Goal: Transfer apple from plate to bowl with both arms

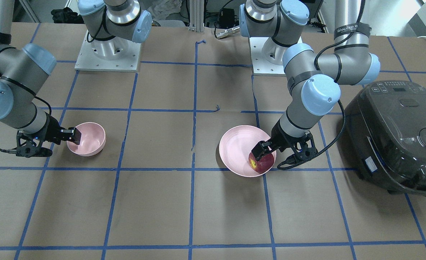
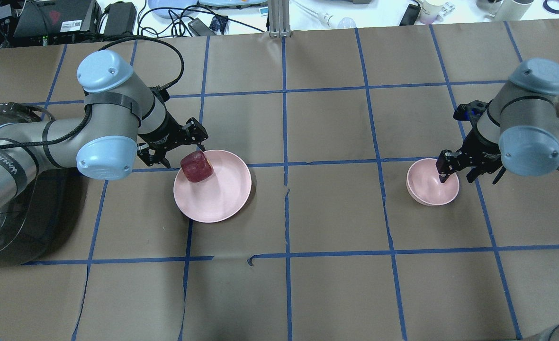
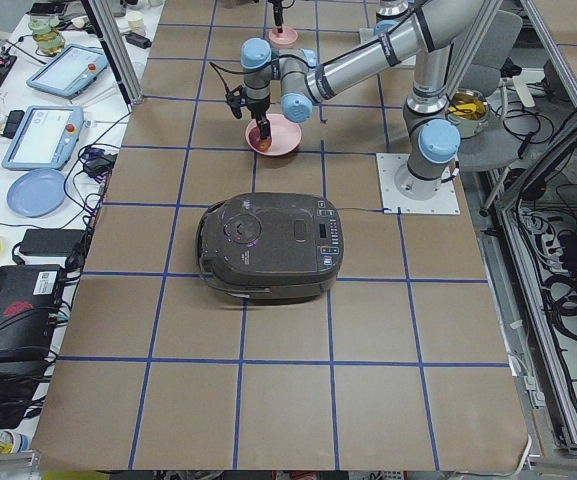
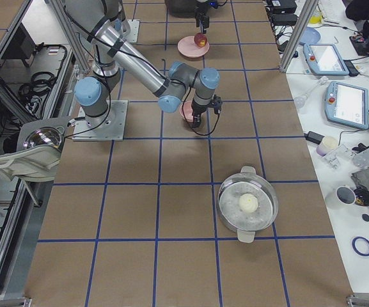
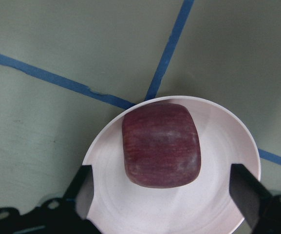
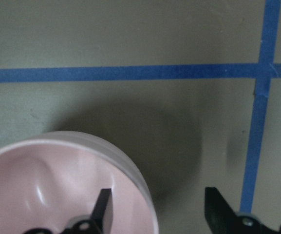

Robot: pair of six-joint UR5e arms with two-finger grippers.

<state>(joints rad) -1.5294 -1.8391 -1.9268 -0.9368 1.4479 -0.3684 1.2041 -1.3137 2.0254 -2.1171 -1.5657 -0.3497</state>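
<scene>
The dark red apple (image 2: 196, 166) lies on the pale pink plate (image 2: 222, 189), at the edge nearest my left arm. My left gripper (image 2: 187, 150) is open and hangs low over that edge. In the left wrist view its fingers (image 5: 84, 187) stand wide on either side of the apple (image 5: 160, 145) without touching it. The small pink bowl (image 2: 428, 187) stands far to the right. My right gripper (image 2: 443, 173) is open and straddles the bowl's rim, one finger (image 6: 103, 209) inside the bowl (image 6: 57, 180) and one outside.
A dark rice cooker (image 1: 397, 133) sits on the table close beside my left arm. A steel lidded pot (image 4: 248, 204) stands at the table's end past my right arm. Blue tape lines grid the brown table cover.
</scene>
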